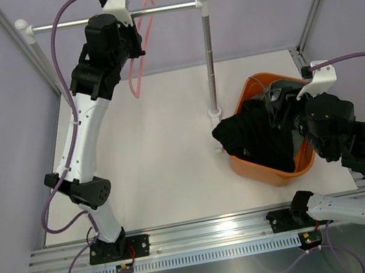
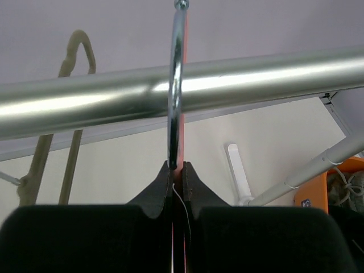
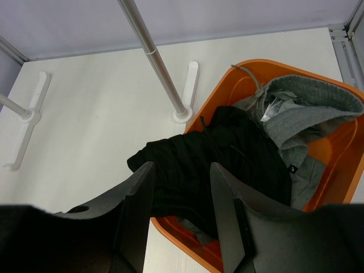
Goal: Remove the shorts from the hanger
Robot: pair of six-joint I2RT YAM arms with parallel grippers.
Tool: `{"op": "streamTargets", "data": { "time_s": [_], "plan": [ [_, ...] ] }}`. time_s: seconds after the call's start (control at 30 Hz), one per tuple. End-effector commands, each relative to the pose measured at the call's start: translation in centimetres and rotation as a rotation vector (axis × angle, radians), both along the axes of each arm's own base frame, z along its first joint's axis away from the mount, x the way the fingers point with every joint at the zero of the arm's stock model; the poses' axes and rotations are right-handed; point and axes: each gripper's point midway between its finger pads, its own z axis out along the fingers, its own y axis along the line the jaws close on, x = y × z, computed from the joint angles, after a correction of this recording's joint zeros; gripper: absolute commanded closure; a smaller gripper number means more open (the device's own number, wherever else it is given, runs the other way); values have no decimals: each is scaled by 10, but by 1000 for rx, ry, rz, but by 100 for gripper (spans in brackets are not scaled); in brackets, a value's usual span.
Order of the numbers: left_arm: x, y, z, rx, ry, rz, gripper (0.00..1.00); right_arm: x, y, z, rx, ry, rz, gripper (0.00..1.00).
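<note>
Shorts (image 1: 257, 139) across orange basket (image 1: 267, 172) rim

From above, the left arm (image 1: 107, 47) hides much of the pink hanger (image 1: 132, 85). The right gripper (image 3: 182, 166) covers part of the black shorts (image 3: 239, 153); the orange basket (image 3: 335, 182) runs off-frame.

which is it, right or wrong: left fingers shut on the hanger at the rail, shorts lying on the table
Wrong: top view shows the shorts in the orange basket, not on the table. Left fingers are shut on the hanger at the rail.
</note>
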Motion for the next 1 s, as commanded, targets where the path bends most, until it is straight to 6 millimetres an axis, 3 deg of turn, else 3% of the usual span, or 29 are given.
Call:
{"op": "streamTargets", "data": {
  "time_s": [0.0, 0.27, 0.43, 0.53, 0.7, 0.97],
  "plan": [
    [8, -11, 22, -25, -85, -56, 100, 0, 3, -2, 12, 3, 6, 48],
    [19, -12, -20, 39, 12, -65, 100, 2, 9, -7, 12, 12, 20, 48],
    [14, -12, -28, 40, 27, -77, 98, 2, 10, -10, 13, 15, 21, 48],
    [9, -9, -24, 34, 19, -73, 91, 2, 10, -9, 18, 12, 21, 48],
    [-8, -4, -1, 12, -33, -82, 79, 3, 12, -11, 14, 17, 23, 48],
    [-45, -5, 25, 52, -102, -111, 50, 5, 12, -12, 8, 15, 14, 43]
  ]
}}
